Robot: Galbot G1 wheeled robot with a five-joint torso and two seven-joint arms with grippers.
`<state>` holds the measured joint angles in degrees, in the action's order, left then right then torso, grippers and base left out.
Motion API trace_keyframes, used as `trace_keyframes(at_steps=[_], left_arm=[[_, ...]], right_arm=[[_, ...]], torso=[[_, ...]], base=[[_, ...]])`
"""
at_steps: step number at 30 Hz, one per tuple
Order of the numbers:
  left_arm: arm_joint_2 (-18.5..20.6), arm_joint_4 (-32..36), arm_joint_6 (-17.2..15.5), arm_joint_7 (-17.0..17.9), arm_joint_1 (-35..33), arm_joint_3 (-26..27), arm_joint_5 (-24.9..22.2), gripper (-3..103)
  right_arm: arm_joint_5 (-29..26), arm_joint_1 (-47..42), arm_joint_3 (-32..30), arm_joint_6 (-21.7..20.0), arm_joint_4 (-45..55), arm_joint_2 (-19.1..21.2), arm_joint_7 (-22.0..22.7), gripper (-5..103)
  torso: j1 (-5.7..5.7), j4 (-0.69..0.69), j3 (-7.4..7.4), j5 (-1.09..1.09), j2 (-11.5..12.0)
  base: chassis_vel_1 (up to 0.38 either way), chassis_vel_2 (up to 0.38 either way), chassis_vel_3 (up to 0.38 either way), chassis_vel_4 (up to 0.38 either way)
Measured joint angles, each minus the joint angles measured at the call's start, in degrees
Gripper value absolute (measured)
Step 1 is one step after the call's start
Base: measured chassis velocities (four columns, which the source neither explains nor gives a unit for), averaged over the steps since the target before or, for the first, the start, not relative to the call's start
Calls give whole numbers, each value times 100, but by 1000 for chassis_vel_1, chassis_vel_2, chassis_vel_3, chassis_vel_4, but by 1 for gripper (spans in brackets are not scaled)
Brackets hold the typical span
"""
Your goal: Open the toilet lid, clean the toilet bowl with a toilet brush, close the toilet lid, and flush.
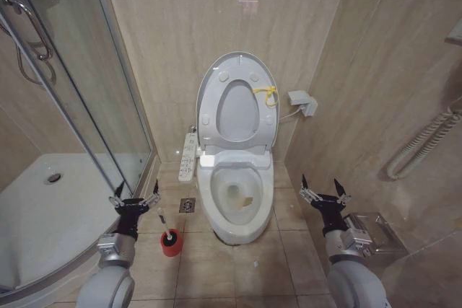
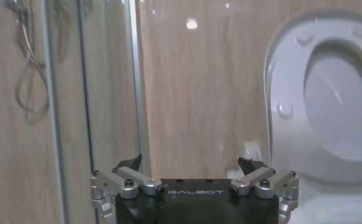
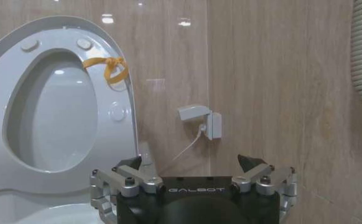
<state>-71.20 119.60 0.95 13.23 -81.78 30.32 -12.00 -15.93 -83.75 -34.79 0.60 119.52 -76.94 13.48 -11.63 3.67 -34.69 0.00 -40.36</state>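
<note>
A: From the head?
B: The toilet lid [image 1: 237, 70] stands raised at 12 o'clock, toilet bowl [image 1: 235, 196] below it; the toilet brush [image 1: 164, 222] sits in its red holder [image 1: 171, 243] at 8. Left gripper [image 1: 134, 199] and right gripper [image 1: 322, 194] hover, fingers spread, grasping nothing.
A: Left wrist?
B: Left gripper [image 2: 190, 164] released, facing the tiled wall [image 2: 197, 93].
A: Right wrist?
B: Right gripper [image 3: 191, 162] released; yellow tie [image 3: 110, 67] on the lid.

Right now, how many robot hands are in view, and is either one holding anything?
2. The left hand hangs open and empty over the floor beside the shower door, above the red brush holder. The right hand hangs open and empty to the right of the toilet bowl.
</note>
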Motion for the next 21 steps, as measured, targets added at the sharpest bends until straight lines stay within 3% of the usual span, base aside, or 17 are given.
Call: trace_keyframes(at_steps=[5, 8, 11, 12, 16, 21], left_arm=[[94, 387, -15, 223, -100, 42, -37, 100], [87, 291, 52, 271, -143, 29, -19, 100], [14, -287, 471, 293, -194, -62, 135, 100], [14, -287, 471, 293, -194, -62, 135, 100], [-25, -1048, 1162, 302, -180, -158, 267, 100], [-25, -1053, 1367, 333, -166, -196, 270, 100]], right_arm=[[0, 0, 0, 0, 0, 0, 0, 100], [0, 0, 0, 0, 0, 0, -1, 100], [0, 0, 0, 0, 0, 0, -1, 100], [0, 0, 0, 0, 0, 0, -1, 100], [0, 0, 0, 0, 0, 0, 0, 100], [0, 0, 0, 0, 0, 0, -1, 100]], torso=[[0, 0, 0, 1, 0], [0, 0, 0, 1, 0], [0, 0, 0, 0, 0], [0, 0, 0, 0, 0], [0, 0, 0, -2, 0], [0, -1, 0, -1, 0]], base=[[0, 0, 0, 0], [0, 0, 0, 0], [0, 0, 0, 0], [0, 0, 0, 0], [0, 0, 0, 0], [0, 0, 0, 0]])
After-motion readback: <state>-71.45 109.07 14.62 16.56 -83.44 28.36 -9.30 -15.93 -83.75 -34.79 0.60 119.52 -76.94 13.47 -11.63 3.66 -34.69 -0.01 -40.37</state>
